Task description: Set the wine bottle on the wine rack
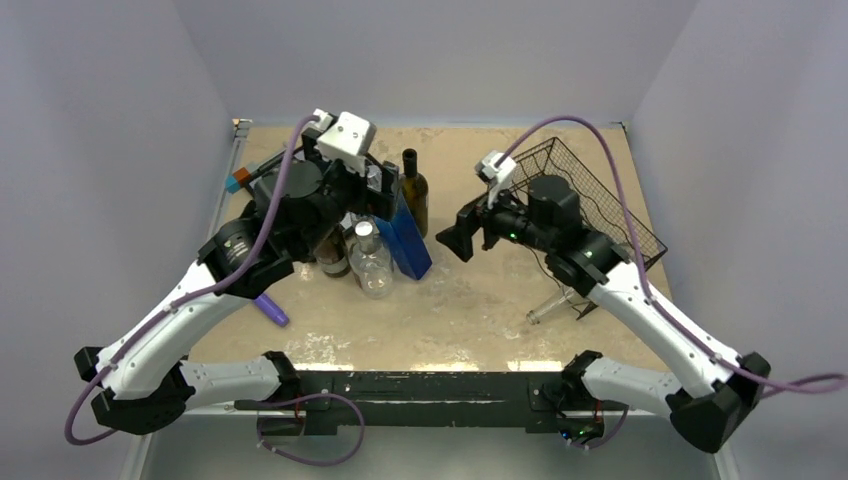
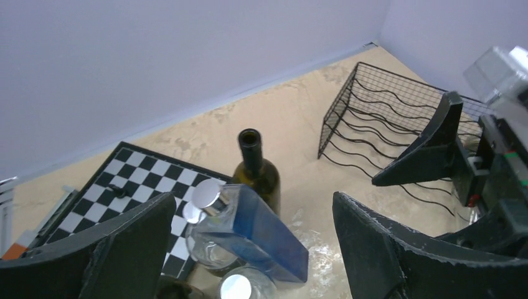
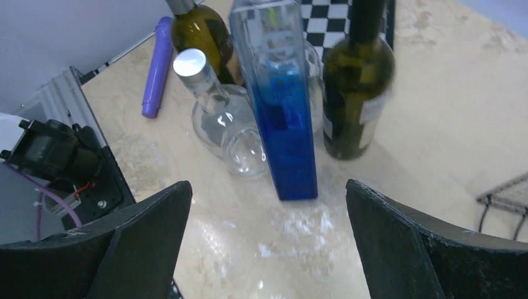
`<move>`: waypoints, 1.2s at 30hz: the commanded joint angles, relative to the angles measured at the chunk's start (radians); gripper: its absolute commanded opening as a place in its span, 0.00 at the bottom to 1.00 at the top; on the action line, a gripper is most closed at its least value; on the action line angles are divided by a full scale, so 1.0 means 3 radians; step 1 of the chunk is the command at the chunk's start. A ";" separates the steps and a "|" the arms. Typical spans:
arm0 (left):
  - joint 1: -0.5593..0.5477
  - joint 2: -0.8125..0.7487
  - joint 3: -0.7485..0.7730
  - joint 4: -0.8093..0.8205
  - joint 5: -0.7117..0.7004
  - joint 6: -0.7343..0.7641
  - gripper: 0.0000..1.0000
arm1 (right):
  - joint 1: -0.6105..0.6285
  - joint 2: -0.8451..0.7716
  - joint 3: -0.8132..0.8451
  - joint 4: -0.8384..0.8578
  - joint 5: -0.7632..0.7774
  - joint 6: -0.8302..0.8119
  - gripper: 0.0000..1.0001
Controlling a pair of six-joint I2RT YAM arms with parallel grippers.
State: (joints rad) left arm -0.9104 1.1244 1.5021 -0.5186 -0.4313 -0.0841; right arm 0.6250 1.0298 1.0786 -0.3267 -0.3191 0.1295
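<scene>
The dark green wine bottle [image 1: 415, 190] stands upright and uncapped at the back middle of the table; it also shows in the left wrist view [image 2: 256, 174] and in the right wrist view [image 3: 357, 81]. The black wire wine rack [image 1: 600, 195] stands at the right, also in the left wrist view [image 2: 373, 124]. My left gripper [image 1: 388, 198] is open and empty above the bottle cluster, left of the wine bottle [image 2: 249, 249]. My right gripper [image 1: 458, 238] is open and empty, between rack and bottles, facing the cluster [image 3: 268, 243].
A tall blue bottle [image 1: 407, 238], a clear capped bottle [image 1: 372, 262] and a brown bottle [image 1: 334, 252] stand close by the wine bottle. A chessboard [image 2: 124, 184] lies behind them. A purple marker [image 1: 271, 309] lies at the left. A clear bottle [image 1: 552, 305] lies at the rack's foot.
</scene>
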 commanded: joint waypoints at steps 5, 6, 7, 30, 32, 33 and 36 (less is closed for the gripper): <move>0.0110 -0.0358 0.0099 -0.0227 -0.0290 -0.0054 0.99 | 0.0532 0.0895 0.0360 0.1171 0.0682 -0.0646 0.98; 0.0110 -0.0382 0.0069 -0.0210 -0.0288 -0.0031 0.99 | 0.0547 0.0990 0.0406 0.1240 0.0769 -0.0656 0.98; 0.0110 -0.0402 0.0046 -0.0190 -0.0286 -0.0005 0.99 | 0.0551 0.1071 0.0445 0.1325 0.0834 -0.0658 0.98; 0.0110 -0.0491 -0.0093 -0.0137 -0.0394 0.0085 0.99 | 0.0636 0.1647 0.0711 0.1406 0.0590 -0.0611 0.96; 0.0110 -0.0493 -0.0100 -0.0132 -0.0405 0.0100 0.99 | 0.0646 0.1684 0.0727 0.1392 0.0588 -0.0610 0.98; 0.0110 -0.0499 -0.0097 -0.0132 -0.0412 0.0108 0.99 | 0.0652 0.1716 0.0734 0.1387 0.0591 -0.0604 0.98; 0.0113 -0.0510 -0.0103 -0.0131 -0.0467 0.0109 0.99 | 0.0655 0.1797 0.0757 0.1385 0.0612 -0.0552 0.98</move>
State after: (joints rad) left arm -0.8818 0.9909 1.4742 -0.5999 -0.5365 -0.0807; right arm 0.8139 1.5414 1.2636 0.0467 -0.1253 -0.0479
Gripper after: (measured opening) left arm 0.992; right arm 0.983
